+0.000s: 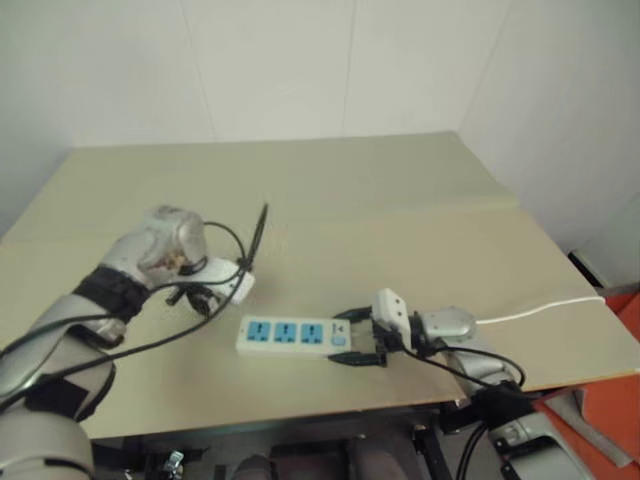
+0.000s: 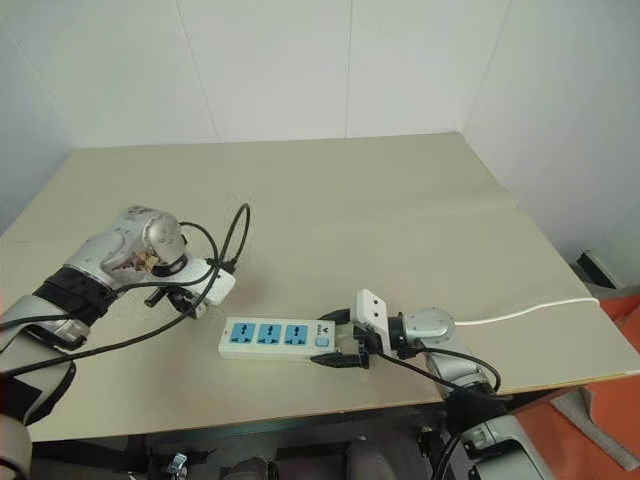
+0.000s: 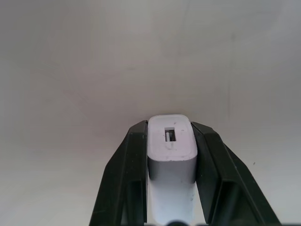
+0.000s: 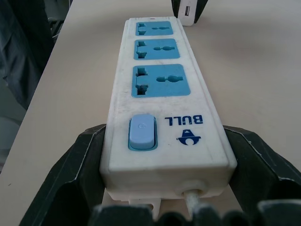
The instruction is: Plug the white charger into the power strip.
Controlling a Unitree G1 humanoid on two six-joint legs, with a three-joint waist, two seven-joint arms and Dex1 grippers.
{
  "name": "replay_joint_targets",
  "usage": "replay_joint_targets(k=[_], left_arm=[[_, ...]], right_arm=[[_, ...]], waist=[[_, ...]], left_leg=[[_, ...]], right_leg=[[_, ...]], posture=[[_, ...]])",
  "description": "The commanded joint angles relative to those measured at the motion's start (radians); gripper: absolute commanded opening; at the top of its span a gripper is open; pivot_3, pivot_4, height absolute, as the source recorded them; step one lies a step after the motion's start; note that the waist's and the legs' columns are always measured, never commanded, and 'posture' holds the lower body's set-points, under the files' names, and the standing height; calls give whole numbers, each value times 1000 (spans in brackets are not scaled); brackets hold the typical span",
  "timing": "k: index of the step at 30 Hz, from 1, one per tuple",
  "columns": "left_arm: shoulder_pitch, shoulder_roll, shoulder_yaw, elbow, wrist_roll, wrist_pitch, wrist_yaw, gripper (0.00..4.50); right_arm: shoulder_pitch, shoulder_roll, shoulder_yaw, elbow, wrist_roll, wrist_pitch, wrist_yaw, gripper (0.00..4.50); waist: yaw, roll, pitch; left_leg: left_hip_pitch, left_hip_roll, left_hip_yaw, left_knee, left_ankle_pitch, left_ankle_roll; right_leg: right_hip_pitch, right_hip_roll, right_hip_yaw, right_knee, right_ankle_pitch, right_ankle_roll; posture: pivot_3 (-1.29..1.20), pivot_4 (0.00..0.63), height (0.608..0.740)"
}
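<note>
The white charger is clamped between the black fingers of my left gripper, its slotted end facing the camera. That gripper points down at the table just left of the power strip. The strip lies flat near the front edge with three blue sockets and a blue switch. My right gripper is shut on the strip's switch end, one finger on each side. In the right wrist view, the charger sits just past the strip's far end.
The strip's thin white cord runs right, off the beige table. Black cables loop up from my left wrist. White walls close in the back and right. An orange object lies on the floor at the right.
</note>
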Motion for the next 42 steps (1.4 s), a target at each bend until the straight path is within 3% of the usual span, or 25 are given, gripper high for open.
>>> replay_joint_targets(k=[1,4,9,15,23,33,42], left_arm=[[-14,21,86,-93,-333,92,-3,1027],[-5,9,249,-120,-608,104,-3,1027],[119,-149,590,-182,-861,213,160,1027],[360,-290,703,-411,-1037,392,295,1027],[534,-394,578,-450,-860,222,280,1027],[471,-412,547,-242,-776,81,128,1027],[460,-414,547,-202,-767,94,82,1027]], right_arm=[[36,-22,21,23,-51,22,-23,3418],[45,-27,19,11,-47,13,-23,3418],[22,-26,22,16,-46,2,-15,3418],[-54,6,36,95,-60,-25,-11,3418],[-57,37,45,103,-69,-50,-12,3418],[-32,48,52,73,-77,-42,-25,3418],[-19,53,57,58,-85,-36,-38,3418]], waist=[[1,0,0],[2,0,0],[6,1,-3],[3,1,-4],[1,0,-5],[-5,0,-6],[-8,0,-6]], left_leg=[[0,0,0,0,0,0],[-1,1,0,0,0,0],[1,0,0,1,-1,1],[3,0,0,1,-1,1],[3,0,0,1,-1,1],[3,0,0,0,-1,1],[4,1,0,0,-1,1]], right_leg=[[0,0,0,0,0,0],[-1,0,0,0,0,0],[2,0,0,0,0,0],[2,0,0,1,1,0],[2,0,0,0,4,-7],[3,0,0,-1,1,-2],[3,1,0,-1,1,-1]], posture=[[0,150,740],[0,150,740],[0,150,740],[0,150,740],[0,150,740],[0,150,740],[0,150,740]])
